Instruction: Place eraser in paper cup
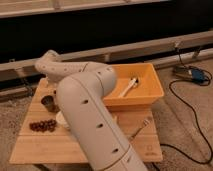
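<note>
The white paper cup (60,119) stands at the table's left middle, and my arm covers its right side. The eraser is hidden or out of view. My big white arm (87,115) rises from the front, bends at the back left and turns down there. My gripper (52,89) hangs under that bend, just above and behind the dark metal cup (48,103). The arm hides most of it.
A bunch of dark grapes (43,125) lies at the left front of the wooden table (35,147). An orange tray (150,92) at the back right holds a white utensil (127,87). A fork (141,129) lies in front of the tray. Cables run over the floor on the right.
</note>
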Action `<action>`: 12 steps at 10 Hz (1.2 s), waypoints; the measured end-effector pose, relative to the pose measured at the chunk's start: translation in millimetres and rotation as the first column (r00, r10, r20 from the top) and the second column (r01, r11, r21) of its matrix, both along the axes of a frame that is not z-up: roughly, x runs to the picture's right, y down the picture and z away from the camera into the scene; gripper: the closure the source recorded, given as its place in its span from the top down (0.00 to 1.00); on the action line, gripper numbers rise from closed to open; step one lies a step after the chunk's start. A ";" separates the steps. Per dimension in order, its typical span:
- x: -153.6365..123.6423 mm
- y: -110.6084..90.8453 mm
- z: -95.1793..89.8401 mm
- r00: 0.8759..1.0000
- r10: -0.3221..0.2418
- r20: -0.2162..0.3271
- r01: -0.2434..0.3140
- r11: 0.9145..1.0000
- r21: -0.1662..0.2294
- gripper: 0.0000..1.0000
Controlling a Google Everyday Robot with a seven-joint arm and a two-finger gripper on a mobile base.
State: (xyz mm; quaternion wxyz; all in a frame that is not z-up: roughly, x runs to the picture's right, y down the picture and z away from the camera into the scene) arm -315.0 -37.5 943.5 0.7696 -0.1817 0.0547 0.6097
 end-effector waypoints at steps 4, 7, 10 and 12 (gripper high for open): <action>-15.6 7.2 17.7 1.000 -0.008 0.017 0.007 0.998 0.070 0.80; -23.7 6.1 32.4 0.999 -0.025 0.019 0.023 0.995 0.095 0.80; -28.1 3.9 49.8 0.999 -0.047 0.020 0.045 0.994 0.098 0.80; -30.1 4.3 62.4 0.997 -0.072 0.021 0.070 0.994 0.079 0.79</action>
